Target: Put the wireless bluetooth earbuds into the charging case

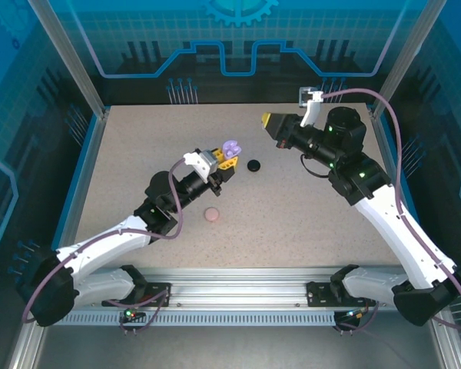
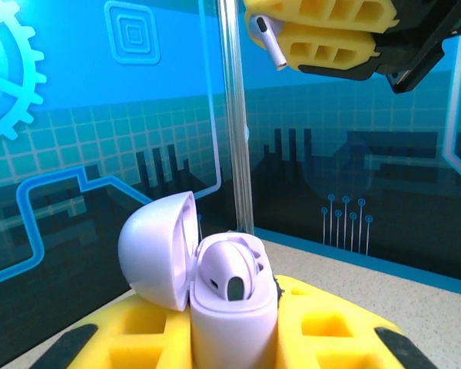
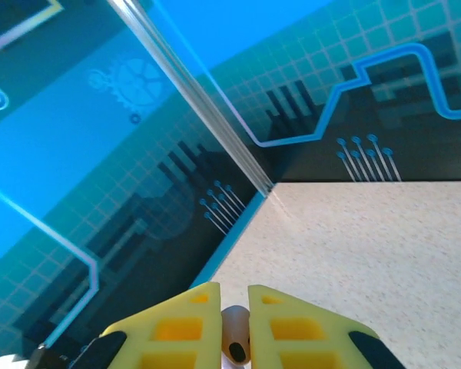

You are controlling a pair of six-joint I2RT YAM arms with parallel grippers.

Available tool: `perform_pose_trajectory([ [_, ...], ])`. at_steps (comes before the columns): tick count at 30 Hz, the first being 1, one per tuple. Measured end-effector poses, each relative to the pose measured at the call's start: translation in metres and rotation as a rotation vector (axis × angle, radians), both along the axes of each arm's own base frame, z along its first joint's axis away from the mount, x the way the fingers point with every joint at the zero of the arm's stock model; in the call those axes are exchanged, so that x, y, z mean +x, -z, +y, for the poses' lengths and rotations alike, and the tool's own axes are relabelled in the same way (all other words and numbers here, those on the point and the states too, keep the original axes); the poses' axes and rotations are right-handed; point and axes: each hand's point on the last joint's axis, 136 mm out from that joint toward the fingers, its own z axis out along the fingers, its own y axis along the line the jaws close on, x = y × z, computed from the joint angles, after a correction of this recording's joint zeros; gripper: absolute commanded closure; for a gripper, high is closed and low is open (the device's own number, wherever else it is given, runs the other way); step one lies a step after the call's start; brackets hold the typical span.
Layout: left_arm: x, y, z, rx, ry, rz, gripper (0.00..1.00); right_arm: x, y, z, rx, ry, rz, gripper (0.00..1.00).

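Setting: speckled beige table inside a blue enclosure with printed circuit-and-gear wall panels.

Left gripper: fingers closed on the base of the lavender case, lifted off the table and held upright at mid-table. Likely reason: it steadies the opening so the other arm has a fixed target.

Lavender case: lid hinged back to the left, cavity facing up and toward the right arm.

Seated earbud: sits in the near socket, dark tip showing. Far socket is hard to see past it; it looks vacant, not certain.

Right gripper: fingers pinched nearly together on the held earbud, up in the air near the back right of the table, well apart from the case.

Held earbud: pale, stem jutting down past the yellow pads in the left wrist view. The right wrist view shows only its end between the pads. Stem-down grip suits a straight drop into a socket.

Others: black case just right of the left gripper, pink case nearer the bases; both rest shut on the table.

Step, as judged: second lavender bud being carried over; one pair partly done.

Next need: line the stem up over the free socket and lower it.

Risk: stem catching the rim or the seated bud.
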Motion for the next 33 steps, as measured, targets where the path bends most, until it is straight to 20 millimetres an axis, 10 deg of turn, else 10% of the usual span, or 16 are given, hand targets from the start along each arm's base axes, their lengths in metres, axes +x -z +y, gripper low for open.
perform_pose_trajectory([
  [12, 0.003, -0.008, -0.009, -0.013, 0.030, 0.004, 1.00, -0.019, 0.016, 0.039, 0.034, -0.115, -0.061, 0.87],
  [33, 0.003, -0.016, -0.009, -0.031, 0.035, -0.001, 1.00, -0.020, 0.032, 0.045, 0.031, -0.128, -0.062, 0.87],
])
